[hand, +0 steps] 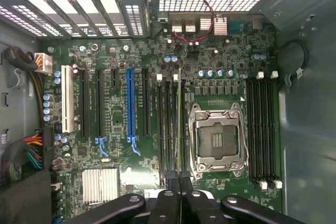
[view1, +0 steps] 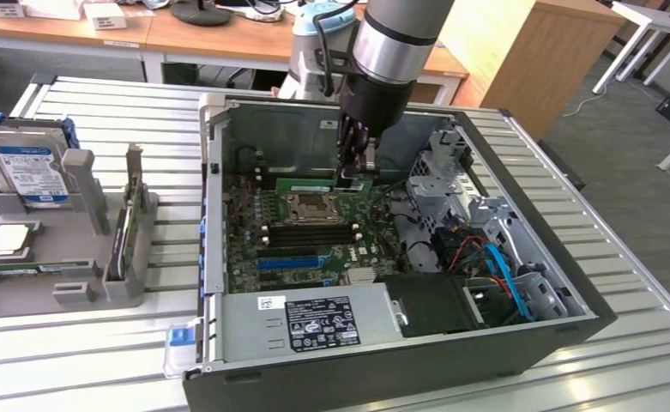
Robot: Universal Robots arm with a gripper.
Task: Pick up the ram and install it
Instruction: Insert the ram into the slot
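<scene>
An open computer case [view1: 214,257] lies on a slatted worktop [view1: 105,352]. The gripper [view1: 352,177] reaches down into it, fingers [hand: 169,178] pinched narrow on the ram [view1: 311,184], a thin green stick gripped near one end. The ram hangs low over the motherboard [hand: 118,153], along the slots just beside the CPU socket [hand: 216,137]. I cannot tell whether it touches them.

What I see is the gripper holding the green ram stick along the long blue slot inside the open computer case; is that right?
Not quite. The wrist view shows the gripper holding the ram along the black slots beside the processor socket, well apart from the blue slot. It is inside the open computer case.
</scene>
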